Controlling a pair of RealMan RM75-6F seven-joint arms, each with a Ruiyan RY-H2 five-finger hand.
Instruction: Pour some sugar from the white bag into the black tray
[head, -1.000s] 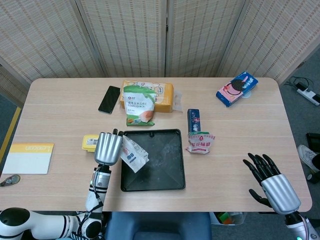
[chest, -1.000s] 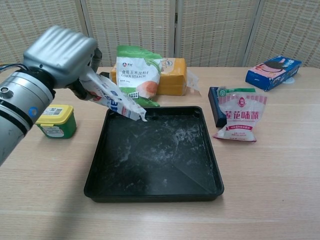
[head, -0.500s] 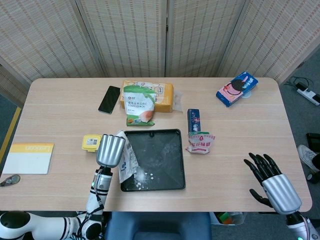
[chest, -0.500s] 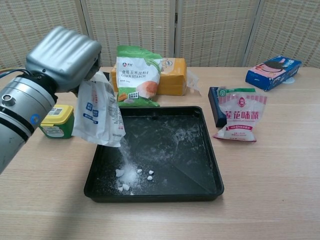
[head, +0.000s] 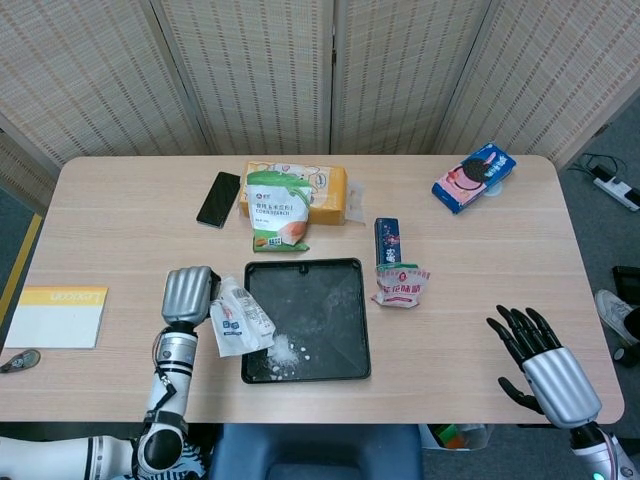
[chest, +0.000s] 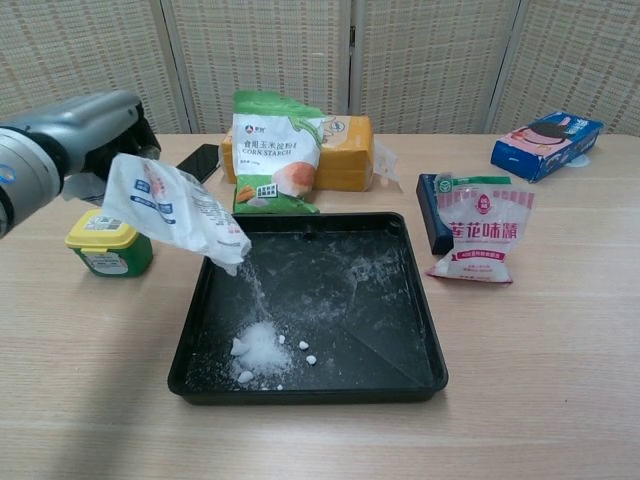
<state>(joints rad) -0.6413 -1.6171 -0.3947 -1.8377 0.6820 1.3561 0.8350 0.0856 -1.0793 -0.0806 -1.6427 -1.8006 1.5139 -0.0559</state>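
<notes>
The worktop (head: 120, 215) carries the black tray (chest: 420, 340) at frame centre. I keep my left hand (head: 188, 293) grasping the white bag (chest: 175, 210), tilted mouth-down over the tray's left edge so sugar (chest: 260, 345) streams into the lower-left corner, where a small heap lies. My right hand (head: 545, 365), lower right, is released, fingers spread.

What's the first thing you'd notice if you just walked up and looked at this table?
The left hand holds a white bag tipped over the black tray, and sugar streams from it onto a little white pile in the tray's near-left corner. Behind the tray stands a bright green-and-white corn starch bag. The right hand waits empty at the table's near-right edge, fingers spread.
</notes>
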